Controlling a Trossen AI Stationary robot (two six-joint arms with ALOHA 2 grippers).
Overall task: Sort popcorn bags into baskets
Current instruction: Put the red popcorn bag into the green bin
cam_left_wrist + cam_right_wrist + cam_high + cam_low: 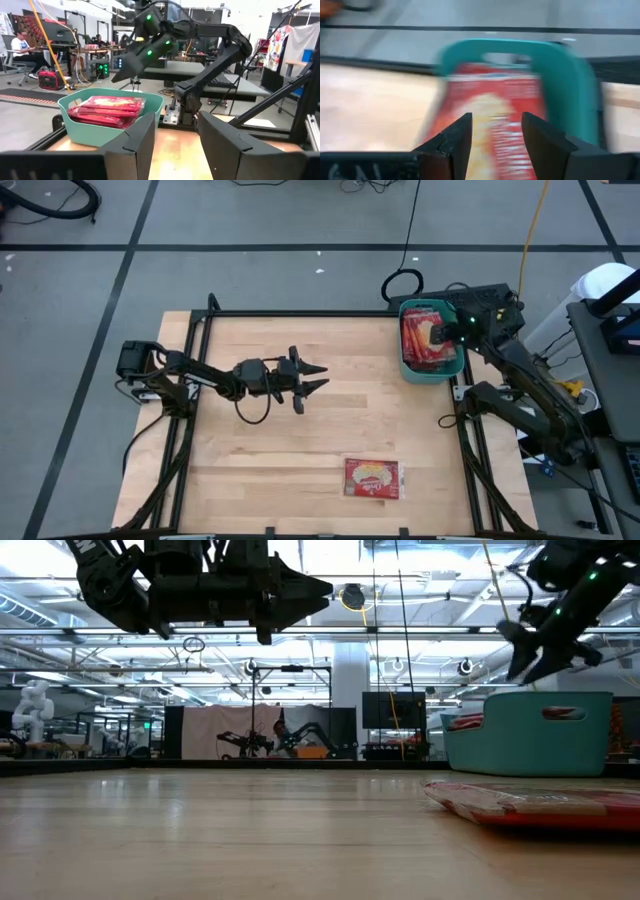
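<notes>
Overhead, table-level, 2 wrist views.

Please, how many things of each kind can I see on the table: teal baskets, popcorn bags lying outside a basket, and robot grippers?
Teal basket: 1
Popcorn bag outside the basket: 1
Grippers: 2, left gripper, right gripper
Total: 4
The bags stacked inside the basket overlap, so they are not counted.

Black jointed arms with looping cables, green lights on one.

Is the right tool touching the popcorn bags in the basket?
Apart. In the low view the right tool hangs above the basket with open air under it; its fingers are open and hold nothing over the popcorn bags.
</notes>
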